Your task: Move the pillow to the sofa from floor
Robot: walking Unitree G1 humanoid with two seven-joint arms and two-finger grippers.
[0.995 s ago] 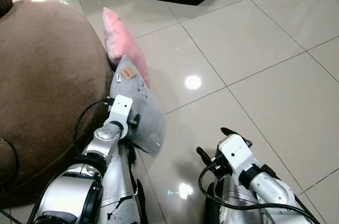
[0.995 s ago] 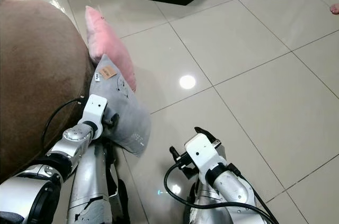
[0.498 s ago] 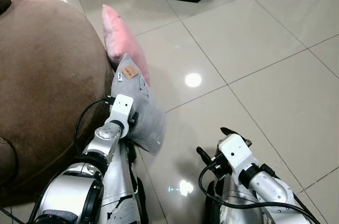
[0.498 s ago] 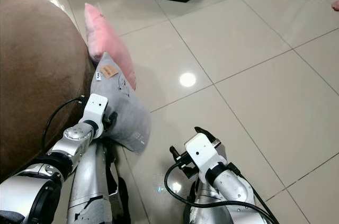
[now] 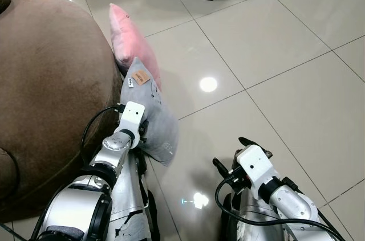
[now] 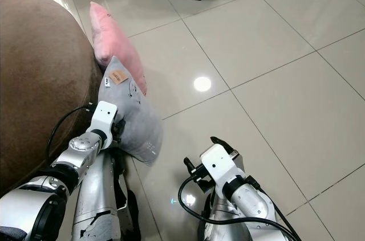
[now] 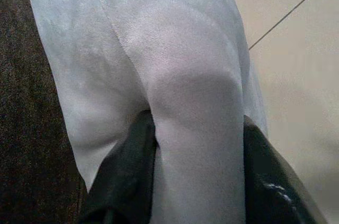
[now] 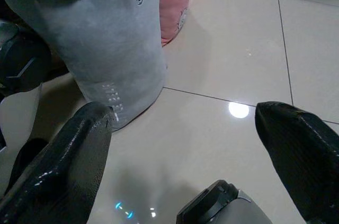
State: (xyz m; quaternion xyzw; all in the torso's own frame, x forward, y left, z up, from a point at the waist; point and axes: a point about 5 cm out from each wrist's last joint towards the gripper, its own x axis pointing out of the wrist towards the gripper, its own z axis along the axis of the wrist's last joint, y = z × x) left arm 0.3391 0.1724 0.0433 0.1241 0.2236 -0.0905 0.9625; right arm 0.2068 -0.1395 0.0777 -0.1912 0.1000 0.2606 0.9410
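Beside the sofa (image 5: 45, 81), the left gripper (image 7: 193, 176) pinches a fold of the grey pillow (image 5: 151, 118); a shallow pinch could slip on lifting, while the right gripper (image 8: 185, 144) hangs wide open, empty.

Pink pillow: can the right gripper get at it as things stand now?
Probably yes, with a long reach. The right gripper is open over bare floor. The pink pillow leans on the sofa, its floor side uncovered; the grey pillow, held by the left gripper, covers only its near end.
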